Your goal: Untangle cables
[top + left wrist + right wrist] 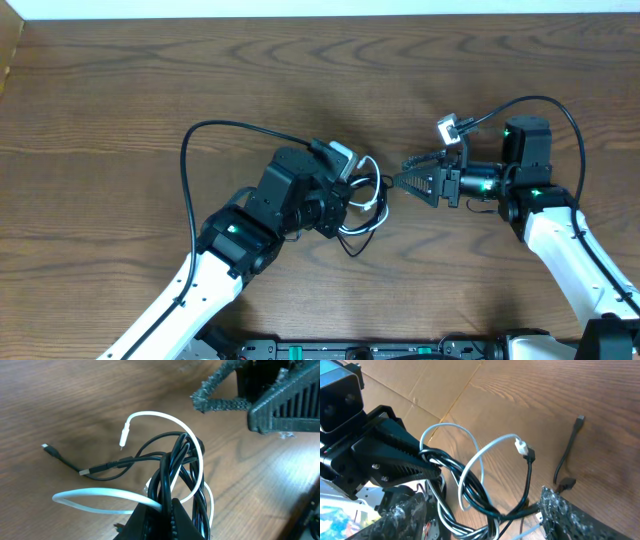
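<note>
Your left hand [162,507] is pinching cables [167,485] tight shut: black cable [172,462], white cable [165,416] looping together over worktop [60,400]. Your right hand [402,172] is hovering near, wide open, holding nothing. Cables looking soft, light, floppy — you are best grabbing white loop by plug.

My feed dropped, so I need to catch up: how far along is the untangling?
Nothing is freed: the black cable and white cable loop through each other in one clump. In hand: the left gripper is shut on both, and the right gripper, open, faces them. Left: all the separating.
</note>
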Robot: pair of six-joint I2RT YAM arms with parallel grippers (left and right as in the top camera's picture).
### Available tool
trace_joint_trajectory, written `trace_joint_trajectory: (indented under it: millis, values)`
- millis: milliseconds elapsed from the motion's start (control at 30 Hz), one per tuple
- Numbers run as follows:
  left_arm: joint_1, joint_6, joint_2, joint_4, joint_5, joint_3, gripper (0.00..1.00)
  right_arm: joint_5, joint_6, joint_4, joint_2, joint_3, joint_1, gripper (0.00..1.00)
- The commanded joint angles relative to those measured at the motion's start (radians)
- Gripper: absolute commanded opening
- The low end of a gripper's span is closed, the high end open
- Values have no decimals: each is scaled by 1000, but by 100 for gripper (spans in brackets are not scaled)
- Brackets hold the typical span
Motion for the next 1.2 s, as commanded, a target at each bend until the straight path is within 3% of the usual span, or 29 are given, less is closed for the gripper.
trace_joint_trajectory:
  millis: [0,167,400,467,633,700,733,767,833,900,967,1167]
  values:
    - [-10,10,8,4,69,3,7,15,33,-4,-2,-3,28,64]
    - [-13,10,8,4,102,3,7,177,105,-32,-2,-3,66,62]
    - [-13,10,8,-9,103,3,7,183,189,6,-2,-3,85,54]
    - [-13,10,8,-21,103,3,7,192,220,14,-2,-3,85,46]
    - [-13,10,8,-41,101,3,7,256,235,17,-2,-3,82,5]
    - [-13,10,8,-41,92,3,7,290,235,12,-2,-3,75,1]
    - [-13,11,8,-41,91,3,7,312,235,5,-2,-3,71,2]
    - [-13,11,8,-40,91,3,7,334,235,-8,-2,-3,65,9]
    - [-13,22,8,-41,91,3,7,388,235,-47,-2,-3,58,42]
    - [-13,22,8,-41,92,3,7,474,235,-105,-2,-3,57,54]
    - [-13,26,8,-41,98,3,7,549,235,-158,0,-3,57,61]
    - [-13,148,9,-41,232,3,7,553,231,-238,19,-5,57,65]
